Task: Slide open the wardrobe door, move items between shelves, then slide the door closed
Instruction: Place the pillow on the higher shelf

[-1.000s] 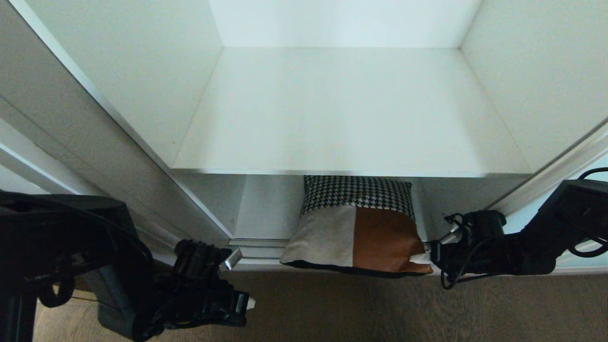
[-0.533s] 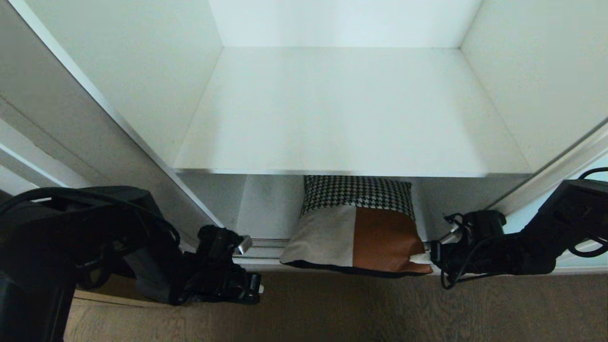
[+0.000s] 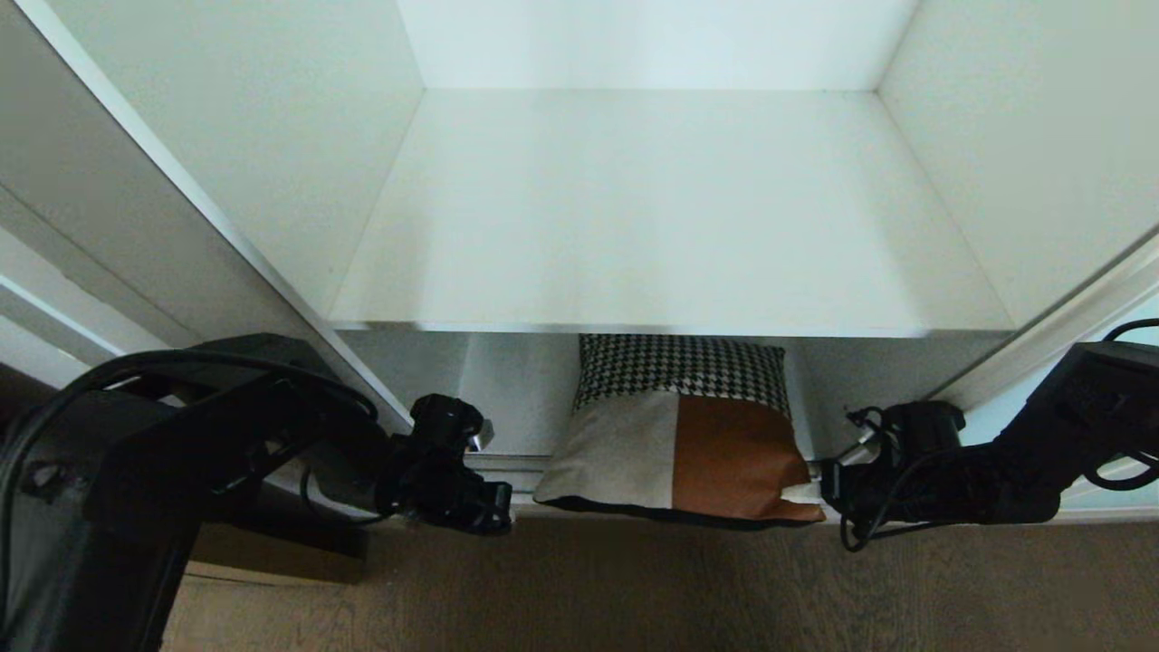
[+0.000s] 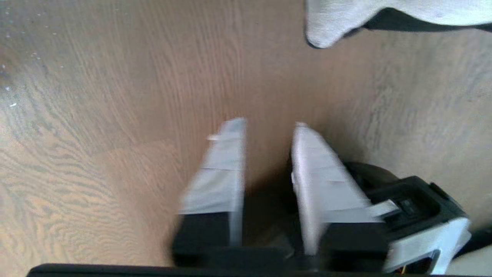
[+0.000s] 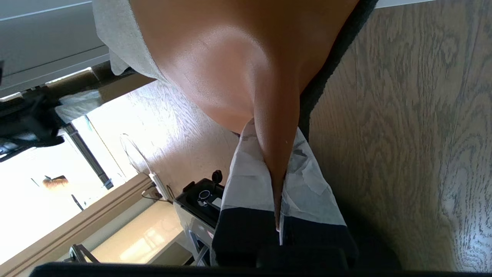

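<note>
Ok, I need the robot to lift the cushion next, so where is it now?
In the head view the cushion lies on the lowest shelf, under the bare upper shelf, its front edge overhanging the wood floor. The right tool pinches its brown corner.

Brown wood-grain floor (image 3: 688, 589) is stretching out below me. White wardrobe walls (image 3: 272, 136) are rising on both sides. Bright daylight is flooding through a window (image 5: 34, 207) behind, glaring off a pale wooden door frame (image 5: 92, 219).

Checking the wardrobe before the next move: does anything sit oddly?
Yes. The patchwork cushion on the lower shelf overhangs its front edge above the wooden floor, and the right gripper pinches its tan-brown corner. The upper shelf is bare.
</note>
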Tool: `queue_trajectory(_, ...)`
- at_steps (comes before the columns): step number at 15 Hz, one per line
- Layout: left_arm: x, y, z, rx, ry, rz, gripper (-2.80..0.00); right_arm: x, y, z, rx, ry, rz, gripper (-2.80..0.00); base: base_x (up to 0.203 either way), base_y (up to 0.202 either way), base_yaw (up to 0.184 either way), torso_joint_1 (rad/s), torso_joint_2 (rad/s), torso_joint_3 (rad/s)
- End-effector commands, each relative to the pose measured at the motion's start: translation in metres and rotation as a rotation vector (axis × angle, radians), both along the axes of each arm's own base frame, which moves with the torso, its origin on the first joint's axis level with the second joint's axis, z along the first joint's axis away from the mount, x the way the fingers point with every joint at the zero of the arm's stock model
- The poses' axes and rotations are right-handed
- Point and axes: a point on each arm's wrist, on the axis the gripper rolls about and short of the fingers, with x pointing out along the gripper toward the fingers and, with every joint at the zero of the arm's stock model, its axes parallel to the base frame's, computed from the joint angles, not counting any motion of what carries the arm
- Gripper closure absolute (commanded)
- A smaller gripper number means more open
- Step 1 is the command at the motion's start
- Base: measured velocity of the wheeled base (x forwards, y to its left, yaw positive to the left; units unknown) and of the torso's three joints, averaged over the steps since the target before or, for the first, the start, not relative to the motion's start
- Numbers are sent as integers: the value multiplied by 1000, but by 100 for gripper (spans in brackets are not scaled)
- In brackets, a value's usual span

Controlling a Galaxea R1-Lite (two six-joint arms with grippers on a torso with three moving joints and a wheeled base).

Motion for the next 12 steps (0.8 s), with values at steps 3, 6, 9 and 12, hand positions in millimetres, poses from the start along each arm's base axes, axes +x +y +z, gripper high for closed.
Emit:
queue_trajectory(3, 13, -6, 0, 15, 49, -8, -280, 0, 0, 4, 4, -10, 1, 0, 0, 0, 0, 0, 0, 0)
queue_trajectory(6, 18, -31, 4, -6, 12, -42, -280, -1, 0, 6, 16, -13, 9, 0, 0, 0, 0, 0, 0, 0)
queue_trajectory(9, 35, -48, 14, -93, -7, 35, -280, -2, -2, 12, 24, -11, 6, 0, 0, 0, 0, 0, 0, 0)
queue_trajectory(12, 39, -52, 11, -116, 13, 66, -280, -4, -7, 19, 52, -19, 14, 0, 0, 0, 0, 0, 0, 0)
